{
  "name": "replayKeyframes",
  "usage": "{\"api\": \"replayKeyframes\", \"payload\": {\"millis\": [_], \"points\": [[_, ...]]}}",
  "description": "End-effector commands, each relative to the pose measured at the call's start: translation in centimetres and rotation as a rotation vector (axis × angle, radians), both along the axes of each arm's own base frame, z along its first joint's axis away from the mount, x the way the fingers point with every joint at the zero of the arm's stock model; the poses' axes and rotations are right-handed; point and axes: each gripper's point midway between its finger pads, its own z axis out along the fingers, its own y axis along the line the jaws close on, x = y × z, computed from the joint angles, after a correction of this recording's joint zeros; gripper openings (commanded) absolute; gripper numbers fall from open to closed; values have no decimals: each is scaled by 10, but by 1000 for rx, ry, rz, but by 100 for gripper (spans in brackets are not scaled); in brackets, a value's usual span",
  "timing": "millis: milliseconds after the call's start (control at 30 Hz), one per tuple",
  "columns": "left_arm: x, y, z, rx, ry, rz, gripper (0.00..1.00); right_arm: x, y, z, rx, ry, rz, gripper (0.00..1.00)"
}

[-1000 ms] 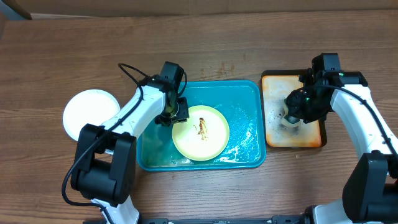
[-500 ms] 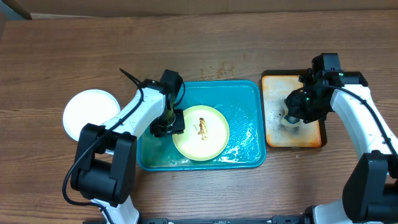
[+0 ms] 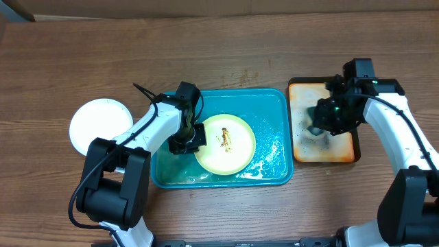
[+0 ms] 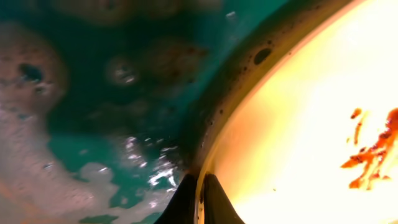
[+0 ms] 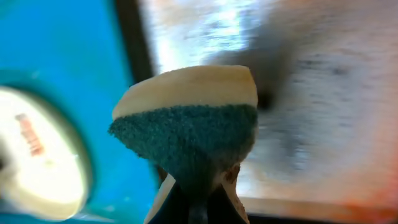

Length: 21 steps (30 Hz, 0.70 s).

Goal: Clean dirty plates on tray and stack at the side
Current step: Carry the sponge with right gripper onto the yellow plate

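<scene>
A pale yellow-green plate with a brown sauce smear lies in the teal-blue tray, which holds soapy water. My left gripper is shut on the plate's left rim; the left wrist view shows the fingertips pinching the rim of the plate. A white plate sits on the table left of the tray. My right gripper is over the orange tray, shut on a green and yellow sponge. The plate also shows at the left of the right wrist view.
The orange, dark-rimmed tray stands right of the teal tray and is smeared with grey and dark specks. Foam lies in the teal tray's lower right corner. Bare wooden table lies at the back and front.
My left gripper moved down along the plate's left edge and closed on its rim; the plate shifted slightly right. My right gripper moved a little left with the sponge.
</scene>
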Motion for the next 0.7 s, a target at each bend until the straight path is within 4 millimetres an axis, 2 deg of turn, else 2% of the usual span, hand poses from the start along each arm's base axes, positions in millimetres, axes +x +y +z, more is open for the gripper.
{"api": "replayKeyframes", "payload": {"millis": [0,267,467,667], "points": [[-6,-4,-9,-25,26,7,4,1,54,25,198,-54,109,4],[-5,-6,-9,-37,21,2,4,-13,154,25,231,-126,361,4],[-7,-10,-9,-37,21,-11,4,-15,208,0,248,-92,334,4],[-8,-16,-9,-38,16,-31,4,-20,248,-20,280,-80,350,4]]}}
